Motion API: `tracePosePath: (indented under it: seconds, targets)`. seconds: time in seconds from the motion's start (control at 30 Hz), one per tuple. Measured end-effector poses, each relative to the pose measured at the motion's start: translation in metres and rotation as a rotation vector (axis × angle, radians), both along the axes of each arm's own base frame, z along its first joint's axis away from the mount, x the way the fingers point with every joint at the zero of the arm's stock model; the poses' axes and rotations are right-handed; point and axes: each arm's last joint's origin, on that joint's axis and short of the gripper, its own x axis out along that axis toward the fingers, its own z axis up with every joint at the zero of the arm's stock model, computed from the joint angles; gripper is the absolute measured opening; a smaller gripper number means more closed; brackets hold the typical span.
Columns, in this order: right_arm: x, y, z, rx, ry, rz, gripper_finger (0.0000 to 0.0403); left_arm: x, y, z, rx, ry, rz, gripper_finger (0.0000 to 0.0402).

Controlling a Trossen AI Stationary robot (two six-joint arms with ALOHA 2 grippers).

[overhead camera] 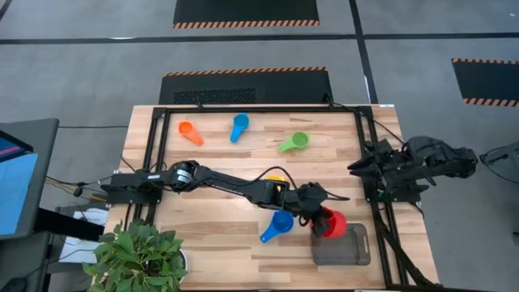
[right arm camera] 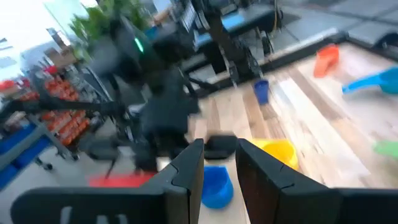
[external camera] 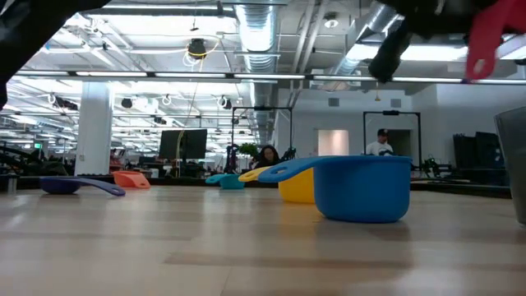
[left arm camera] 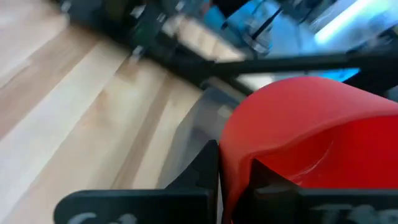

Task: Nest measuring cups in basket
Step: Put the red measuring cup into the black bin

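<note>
Left gripper (overhead camera: 322, 219) is stretched across the wooden table (overhead camera: 227, 203), clamped on the red round plastic measuring cup (overhead camera: 332, 223), held at the far-left corner of the shallow dark grey rectangular plastic basket (overhead camera: 349, 247). Only the left wrist view shows the grip close: dark fingers (left arm camera: 202, 171) pinch the cup's wall (left arm camera: 311, 130), bowl opening partly facing the camera, grey basket edge (left arm camera: 205, 118) beneath. Low view adds that the cup (external camera: 486, 37) is in the air, well above the tabletop; high view can't show height.

Right gripper (overhead camera: 361, 166) waits folded at the table's right edge; its wrist view shows the two fingers (right arm camera: 186, 171) narrowly apart with nothing between them.

Larger blue round plastic cup (overhead camera: 278, 225) sits just left of the left gripper, handle pointing to the near left, long axis diagonal. Low view shows it upright (external camera: 362, 187), handle toward the left, with the yellow plastic cup (external camera: 296, 185) right behind it; from above the yellow cup (overhead camera: 276, 176) is mostly hidden by the arm.

Far row: orange plastic cup (overhead camera: 189, 131), smaller blue plastic cup (overhead camera: 239, 126) with handle toward the near side, green plastic cup (overhead camera: 295, 143) with handle toward the left. A potted green plant (overhead camera: 138, 255) stands at the near-left corner.
</note>
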Motion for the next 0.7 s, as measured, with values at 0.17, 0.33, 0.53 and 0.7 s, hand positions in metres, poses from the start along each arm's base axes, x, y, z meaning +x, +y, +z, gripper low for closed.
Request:
tracePosePath:
  seconds: [0.17,0.33,0.53,0.7]
  targets:
    - [0.0,0.0,-0.004,0.007,0.042,-0.002,0.0118,0.001,-0.012,0.007,-0.025,-0.086,-0.012,0.0]
    - [0.0,0.0,-0.002,0.002,0.024,-0.007,0.0118,-0.004,-0.029,0.003,-0.007,-0.084,-0.008,0.0]
    - [0.0,-0.001,-0.002,-0.001,0.023,-0.026,0.0118,-0.007,-0.037,-0.002,-0.002,-0.055,0.02,0.0]
    - [0.0,-0.001,-0.002,-0.001,0.022,-0.029,0.0118,-0.014,-0.041,-0.013,-0.007,0.065,0.029,0.0]
